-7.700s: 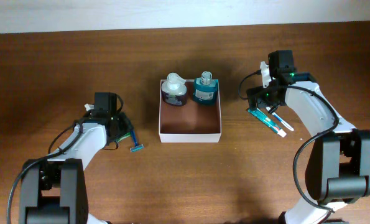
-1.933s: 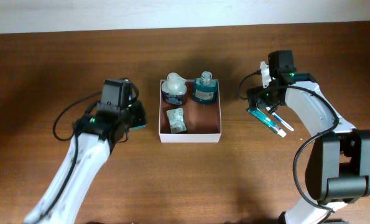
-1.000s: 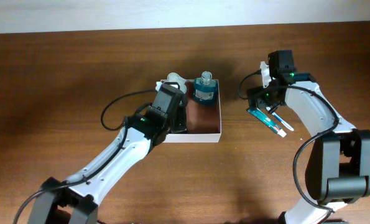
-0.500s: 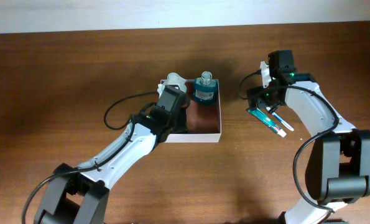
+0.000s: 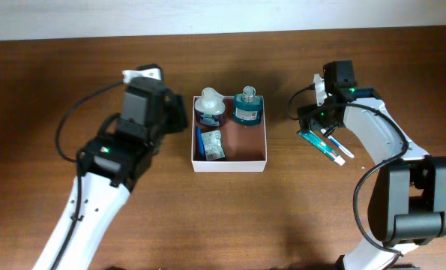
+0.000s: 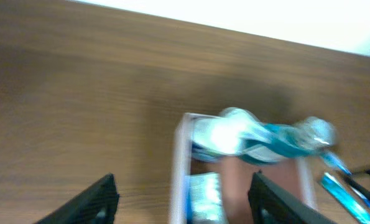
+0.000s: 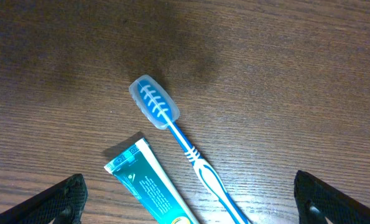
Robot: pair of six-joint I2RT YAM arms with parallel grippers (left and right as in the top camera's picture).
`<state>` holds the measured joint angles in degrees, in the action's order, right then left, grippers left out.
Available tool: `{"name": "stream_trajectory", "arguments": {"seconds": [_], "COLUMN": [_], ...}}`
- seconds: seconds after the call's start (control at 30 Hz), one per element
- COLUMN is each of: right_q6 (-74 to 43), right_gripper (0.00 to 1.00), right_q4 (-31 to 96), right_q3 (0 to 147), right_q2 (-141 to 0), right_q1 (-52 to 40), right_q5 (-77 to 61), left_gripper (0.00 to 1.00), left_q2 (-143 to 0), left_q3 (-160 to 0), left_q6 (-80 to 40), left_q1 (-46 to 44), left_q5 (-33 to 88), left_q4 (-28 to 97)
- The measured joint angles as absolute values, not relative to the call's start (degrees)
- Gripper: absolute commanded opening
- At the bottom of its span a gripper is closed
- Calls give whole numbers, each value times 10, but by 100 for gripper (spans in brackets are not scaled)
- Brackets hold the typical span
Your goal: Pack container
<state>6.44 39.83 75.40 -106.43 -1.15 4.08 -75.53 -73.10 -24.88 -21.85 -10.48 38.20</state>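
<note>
The container point(image 5: 230, 166), a white-walled box with a reddish-brown inside, stands mid-table. In it are a white-capped bottle point(image 5: 211, 109), a teal glass bottle point(image 5: 246, 106), a pale packet point(image 5: 212, 145) and a blue razor point(image 5: 199, 141) along the left wall. My left gripper point(image 5: 178, 118) is open and empty, raised just left of the container; the left wrist view point(image 6: 185, 208) shows the container wall point(image 6: 180, 168) between its fingers. My right gripper point(image 7: 194, 211) is open above a blue toothbrush point(image 7: 172, 130) and a teal toothpaste tube point(image 7: 153, 186), touching neither.
The toothpaste point(image 5: 319, 144) and toothbrush point(image 5: 339, 148) lie on the wooden table right of the container, under my right gripper point(image 5: 316, 127). A white wall runs along the table's far edge.
My left gripper has pulled back out of the container, up and to the left, and is empty. A blue razor now lies along the container's left wall. The right arm has not moved.
</note>
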Motion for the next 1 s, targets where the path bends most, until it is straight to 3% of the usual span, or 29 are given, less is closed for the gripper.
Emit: {"name": "stream_trajectory", "arguments": {"seconds": [0.03, 0.07, 0.33, 0.7, 0.97, 1.0], "right_q6": [65, 65, 65, 66, 241, 247], "right_gripper": [99, 98, 98, 98, 99, 94], "right_q4": [398, 398, 398, 411, 414, 411], "right_q3": [754, 754, 754, 754, 745, 745], "right_q2": [-1064, -1064, -1064, -1064, -1064, -1064], "right_q1": [-11, -11, -11, -11, -11, -10], "right_q5": [41, 41, 41, 41, -15, -18], "left_gripper": [97, 99, 99, 99, 99, 99], "left_q2": [-757, -763, -810, -866, -868, -868], "left_q3": [-731, -731, -731, -731, -731, -731], "left_q6": [-248, -248, -247, -247, -247, -247], "left_q1": [-200, -178, -114, -110, -110, -110], "left_q5": [-110, -114, -121, -125, -125, -125], "left_q4": [390, 401, 435, 440, 440, 440]}}
